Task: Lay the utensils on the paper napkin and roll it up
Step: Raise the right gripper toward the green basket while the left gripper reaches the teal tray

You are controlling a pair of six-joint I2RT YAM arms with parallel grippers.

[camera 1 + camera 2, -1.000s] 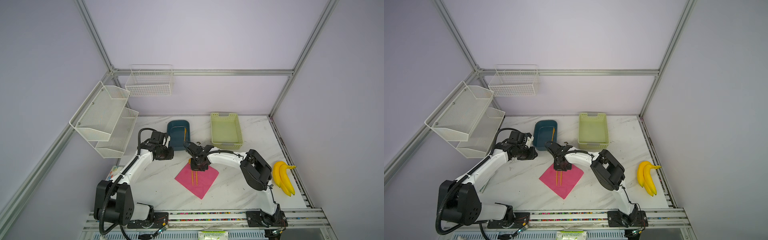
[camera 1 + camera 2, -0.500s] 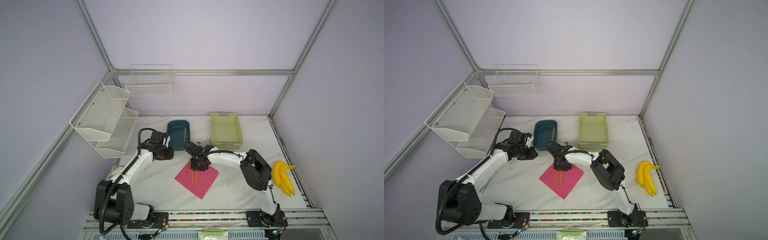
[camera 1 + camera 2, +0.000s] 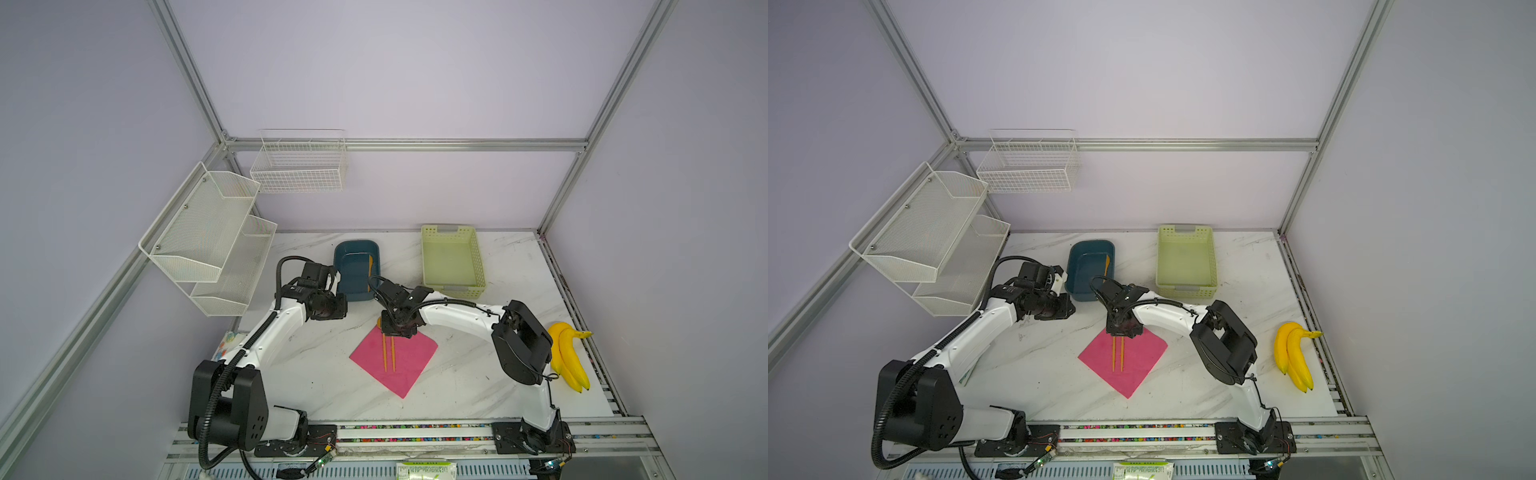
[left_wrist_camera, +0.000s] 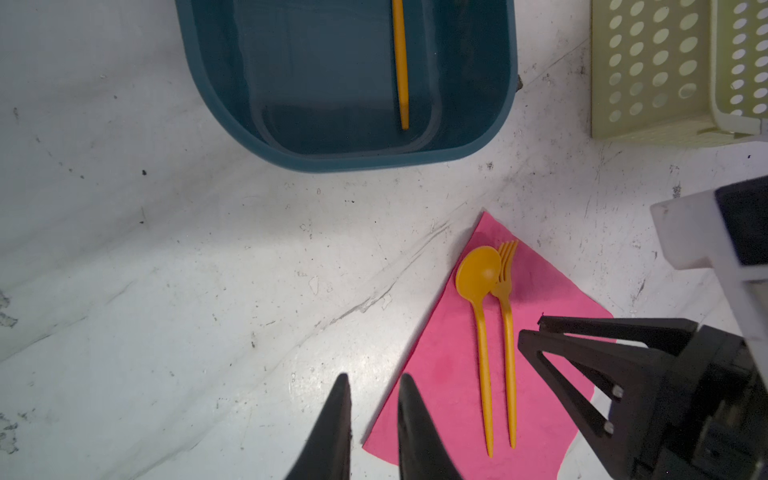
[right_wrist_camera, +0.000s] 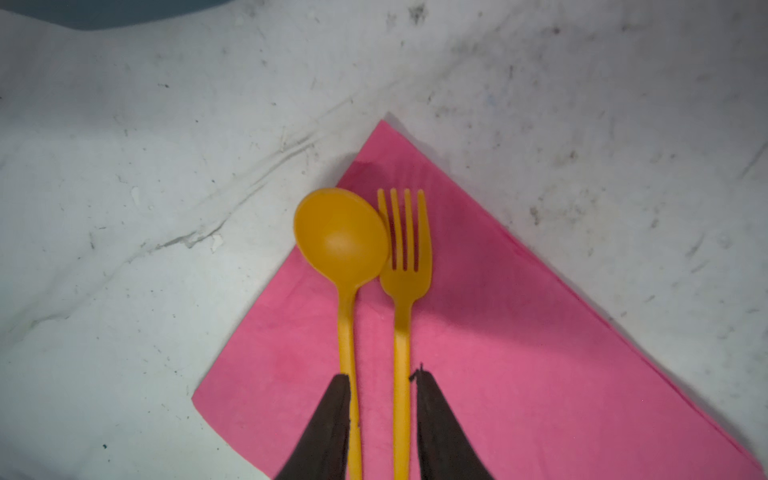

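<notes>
Both spoon (image 5: 340, 237) and fork (image 5: 405, 257) rest on napkin (image 5: 519, 353); right gripper (image 5: 382, 374) seemingly loosened.

The magenta-pink paper napkin (image 3: 409, 365) lies flat, turned diamond-wise. An orange spoon (image 5: 340, 237) and fork (image 5: 405, 266) lie side by side on it with their handles parallel, and the spoon's upturned bowl touches the tines and overhangs the napkin's edge. The third orange utensil (image 4: 400, 66) lies well apart in a dark teal tub (image 4: 208, 83).
</notes>
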